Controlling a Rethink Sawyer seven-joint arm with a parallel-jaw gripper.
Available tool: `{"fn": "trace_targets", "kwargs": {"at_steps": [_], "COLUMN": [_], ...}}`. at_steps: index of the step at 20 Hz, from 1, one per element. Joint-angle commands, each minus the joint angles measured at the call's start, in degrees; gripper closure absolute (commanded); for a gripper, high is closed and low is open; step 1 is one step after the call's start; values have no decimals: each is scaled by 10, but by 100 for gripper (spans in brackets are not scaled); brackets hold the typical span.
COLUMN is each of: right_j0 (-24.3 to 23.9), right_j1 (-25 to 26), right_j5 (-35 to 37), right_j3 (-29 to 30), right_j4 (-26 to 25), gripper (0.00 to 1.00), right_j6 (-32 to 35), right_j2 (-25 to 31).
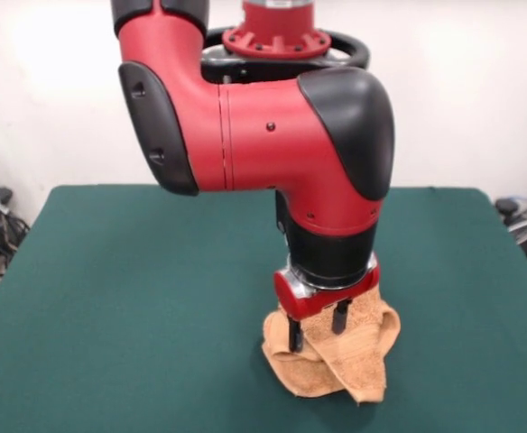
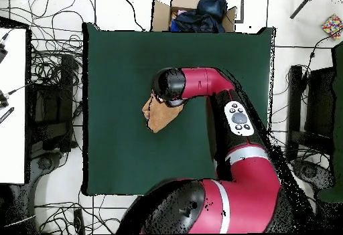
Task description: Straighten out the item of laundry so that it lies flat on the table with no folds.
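The orange-tan washcloth (image 1: 336, 361) lies crumpled in a heap on the green table (image 1: 137, 298), a little right of centre. My gripper (image 1: 318, 341) points straight down into the heap. Its two black fingers (image 1: 295, 334) stand apart, with a raised fold of cloth between and around them. The right fingertip is in view in front of the cloth. In the overhead view the washcloth (image 2: 159, 115) sticks out from under the arm's wrist, which hides the gripper, near the middle of the table (image 2: 120, 65).
My red arm (image 1: 272, 135) reaches over the table's middle. A cardboard box with dark clothes (image 2: 197, 11) stands off the table's far edge in the overhead view. Cables and equipment (image 2: 47, 92) lie on the floor beside the table.
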Motion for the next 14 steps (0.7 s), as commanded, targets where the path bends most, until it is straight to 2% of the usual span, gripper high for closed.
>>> {"fn": "trace_targets", "kwargs": {"at_steps": [1,14], "right_j0": [20,12], "right_j1": [29,18], "right_j5": [100,101], "right_j3": [-101,-84], "right_j4": [11,10], "gripper": [0,0], "right_j6": [23,18], "right_j2": [-3,6]}}
